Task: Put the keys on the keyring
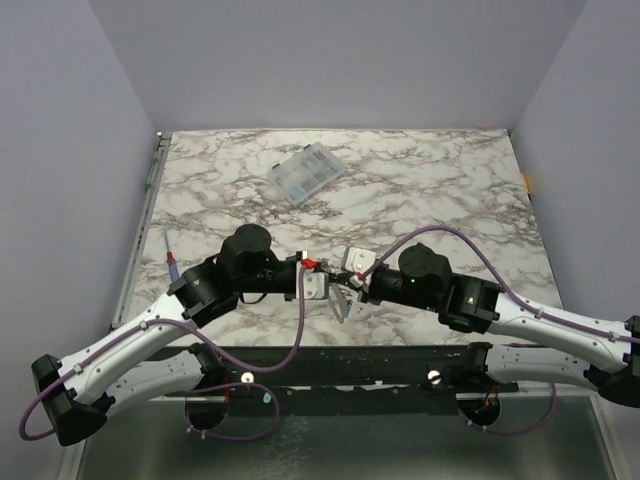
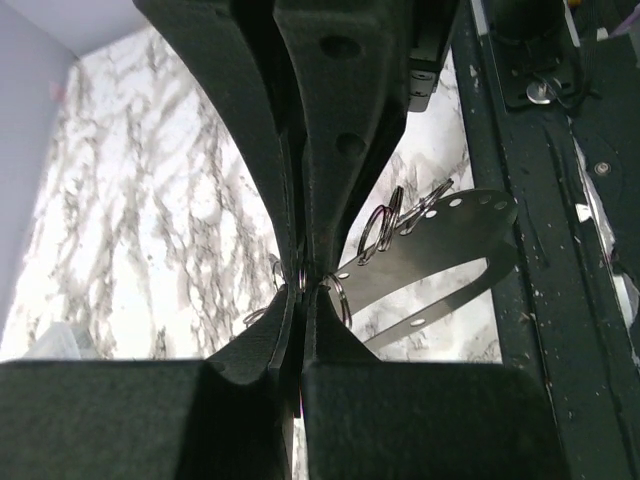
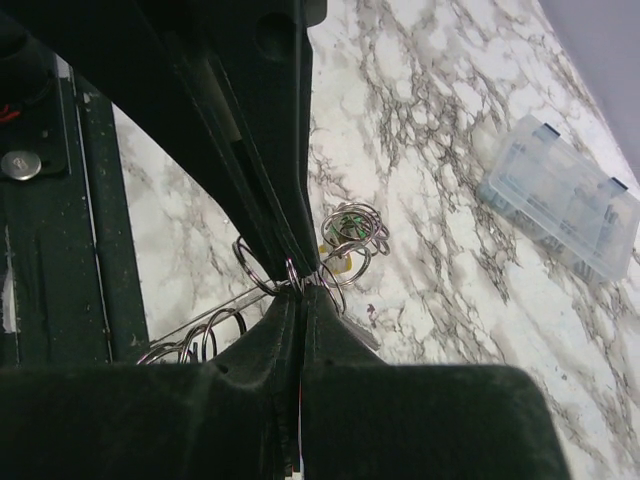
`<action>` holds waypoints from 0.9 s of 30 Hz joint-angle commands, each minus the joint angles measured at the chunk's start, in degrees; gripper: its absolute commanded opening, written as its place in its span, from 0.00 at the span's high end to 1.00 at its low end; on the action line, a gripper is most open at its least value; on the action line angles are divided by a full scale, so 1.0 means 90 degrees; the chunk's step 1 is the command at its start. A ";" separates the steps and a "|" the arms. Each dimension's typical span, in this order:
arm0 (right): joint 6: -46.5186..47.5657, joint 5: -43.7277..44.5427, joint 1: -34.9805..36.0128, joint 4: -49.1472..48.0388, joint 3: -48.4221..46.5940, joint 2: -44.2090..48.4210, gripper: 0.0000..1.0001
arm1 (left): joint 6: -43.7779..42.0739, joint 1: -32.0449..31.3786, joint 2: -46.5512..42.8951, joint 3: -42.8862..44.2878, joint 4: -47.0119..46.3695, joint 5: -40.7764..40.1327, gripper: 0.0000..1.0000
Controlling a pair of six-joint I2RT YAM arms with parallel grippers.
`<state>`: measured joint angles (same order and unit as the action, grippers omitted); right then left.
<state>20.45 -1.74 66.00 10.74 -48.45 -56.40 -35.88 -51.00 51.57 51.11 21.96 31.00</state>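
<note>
My two grippers meet at the table's near middle. The left gripper [image 1: 322,283] is shut on a small metal split ring [image 2: 338,292] at the near end of the keyring [image 2: 455,235], a flat oval loop with small holes that carries more split rings [image 2: 385,225]. The keyring hangs between the grippers in the top view [image 1: 340,305]. The right gripper [image 1: 347,287] is shut on a split ring [image 3: 300,272] beside a bunch of rings with green and yellow keys [image 3: 350,235]. The keyring's thin edge [image 3: 215,312] runs up to its fingertips [image 3: 285,250].
A clear plastic compartment box [image 1: 308,172] lies at the back middle and also shows in the right wrist view [image 3: 565,205]. A red-and-blue screwdriver [image 1: 170,258] lies at the left edge. The black base rail [image 1: 330,357] runs along the near edge.
</note>
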 commanded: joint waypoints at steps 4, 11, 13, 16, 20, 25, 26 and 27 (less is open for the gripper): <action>-0.0287 -0.0010 0.0052 -0.0918 0.0273 0.0684 0.90 | 0.0692 -0.0011 -0.1127 -0.1080 -0.2301 0.0195 1.00; -0.0463 -0.0490 0.0052 -0.1456 0.0353 0.0804 0.81 | 0.1902 -0.0001 -0.1833 -0.2078 -0.4414 0.0334 1.00; -0.0475 -0.0579 0.0055 -0.1486 0.0303 0.0723 0.81 | 0.2020 0.0000 -0.1900 -0.2156 -0.4596 0.0407 1.00; -0.0492 -0.0663 0.0051 -0.1459 0.0272 0.0645 0.81 | 0.2134 0.0000 -0.2025 -0.2222 -0.4800 0.0355 1.00; -0.0531 -0.0657 0.0051 -0.1449 0.0301 0.0673 0.79 | 0.2166 -0.0003 -0.2161 -0.2222 -0.4808 0.0315 1.00; -0.0589 -0.0654 0.0055 -0.1447 0.0344 0.0731 0.78 | 0.2291 0.0002 -0.2313 -0.2283 -0.4977 0.0392 1.00; -0.0597 -0.0661 0.0051 -0.1461 0.0349 0.0734 0.77 | 0.2317 0.0003 -0.2326 -0.2303 -0.5030 0.0422 1.00; -0.0601 -0.0669 0.0054 -0.1482 0.0358 0.0733 0.76 | 0.2368 -0.0003 -0.2340 -0.2325 -0.5113 0.0456 1.00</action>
<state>15.90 -7.33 66.39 -2.61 -45.78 -50.06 -16.75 -50.98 32.23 30.22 -16.56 32.03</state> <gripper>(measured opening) 0.223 0.017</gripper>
